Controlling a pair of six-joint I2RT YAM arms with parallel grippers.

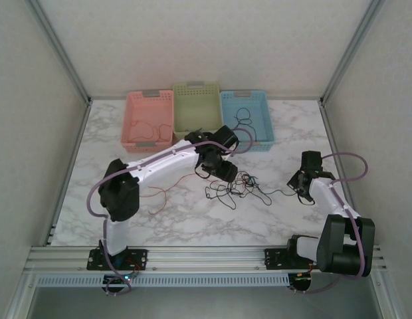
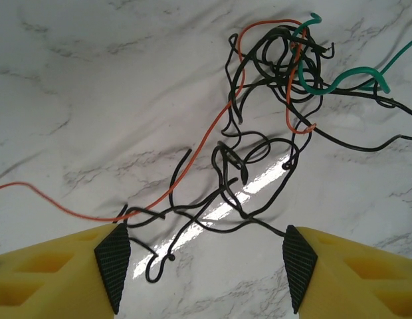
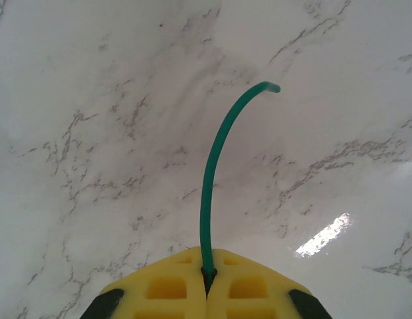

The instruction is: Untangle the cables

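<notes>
Top external view: cables (image 1: 236,189) lie in one knot on the table (image 1: 272,222), mid frame between the arms, near side of the baskets

Right hand (image 3: 207,276) is pinched shut on the green cable (image 3: 209,173), short free end curving up past the fingers

Left hand (image 2: 199,266) is wide open just over the knot, nothing between the pads, black cables (image 2: 226,166) lying loose on the table between them

Red-orange cable (image 2: 193,156) runs out of the knot at upper right toward lower left, partly freed but looped in at the top

Blue basket (image 1: 262,100) seems to hold a black wire and pink basket (image 1: 133,100) a thin reddish one, hard to tell

Progress: early-to-mid I'd say, green, red-orange and several black strands are knotted together, none fully out
</notes>
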